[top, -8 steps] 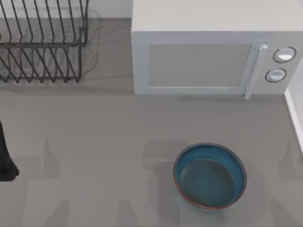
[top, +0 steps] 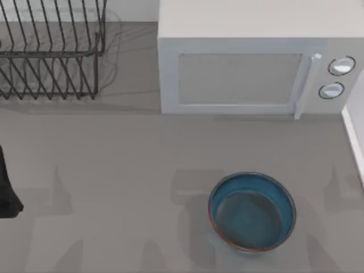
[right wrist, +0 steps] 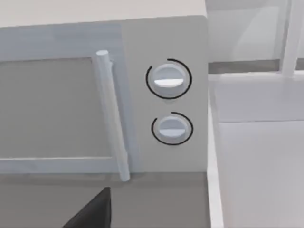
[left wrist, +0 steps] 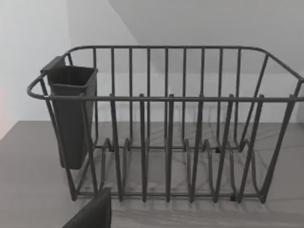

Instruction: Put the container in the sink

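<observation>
I cannot tell how either gripper's fingers stand. The left arm (top: 7,187) sits at the counter's left edge. The blue bowl (top: 252,211) rests near the front edge, right of centre, with bare counter (top: 114,153) between it, the microwave (top: 250,62) and the dish rack (top: 51,51). Nothing has shifted since before.

The dark wire dish rack (top: 51,51) is cut off by the top view's upper and left edges. The white box-shaped microwave (top: 256,62) is cut by the upper edge there; in the right wrist view its door runs off the left edge. A black part of the left arm (top: 5,187) is cut off at the top view's left edge. A dark wedge-shaped part (left wrist: 92,213) is cut by the left wrist view's lower edge; what it is cannot be told. A similar dark wedge (right wrist: 92,211) sits at the right wrist view's lower edge.
</observation>
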Available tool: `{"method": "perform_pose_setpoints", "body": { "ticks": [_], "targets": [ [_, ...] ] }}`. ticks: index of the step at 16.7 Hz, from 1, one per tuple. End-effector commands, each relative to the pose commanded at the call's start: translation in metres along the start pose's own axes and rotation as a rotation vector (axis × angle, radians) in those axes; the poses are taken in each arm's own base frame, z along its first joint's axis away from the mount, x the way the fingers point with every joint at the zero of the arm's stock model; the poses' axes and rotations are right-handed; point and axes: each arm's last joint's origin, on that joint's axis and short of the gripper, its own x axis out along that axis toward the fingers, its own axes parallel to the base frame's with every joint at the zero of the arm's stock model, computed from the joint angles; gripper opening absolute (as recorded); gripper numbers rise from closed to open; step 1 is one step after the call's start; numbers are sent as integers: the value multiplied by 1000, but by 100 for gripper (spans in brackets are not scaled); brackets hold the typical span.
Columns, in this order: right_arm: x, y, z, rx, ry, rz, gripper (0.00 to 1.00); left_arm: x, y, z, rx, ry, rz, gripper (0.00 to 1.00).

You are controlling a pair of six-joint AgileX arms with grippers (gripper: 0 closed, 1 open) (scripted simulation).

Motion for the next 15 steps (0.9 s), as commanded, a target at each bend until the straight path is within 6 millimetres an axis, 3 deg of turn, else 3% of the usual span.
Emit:
{"method": "perform_pose_setpoints", "body": {
  "ticks": [3,7,11,15],
  "targets": [
    [12,13,27,59,242,43,100,0,0,0,0,0,0,100],
    [50,41,53,101,645,51,100,0,0,0,0,0,0,100],
    [93,79,61,88,1003,0,100,0,0,0,0,0,0,100],
    [126,118,59,47,1237,-74,100,0,0,0,0,0,0,100]
  ]
}}
